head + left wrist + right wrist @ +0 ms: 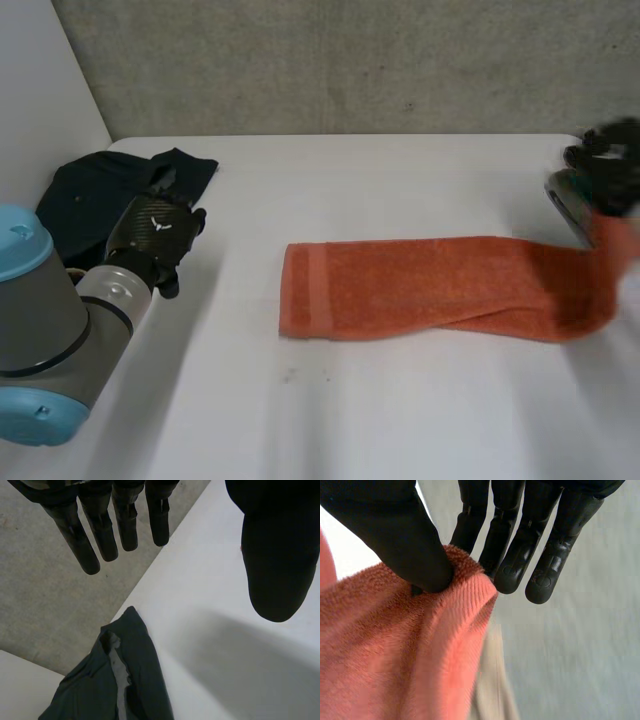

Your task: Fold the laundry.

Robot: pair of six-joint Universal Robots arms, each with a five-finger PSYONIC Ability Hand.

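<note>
An orange towel, folded lengthwise, stretches across the middle of the white table. Its right end is lifted off the surface. My right hand at the table's right edge holds that end: in the right wrist view the thumb pinches the orange towel against the fingers. My left hand hovers at the table's left side with its fingers straight and apart, holding nothing. Past its fingertips lies a dark garment.
The crumpled dark garment lies at the table's back left corner, close to my left hand. A grey wall runs behind the table's far edge. Bare table surface lies in front of the towel.
</note>
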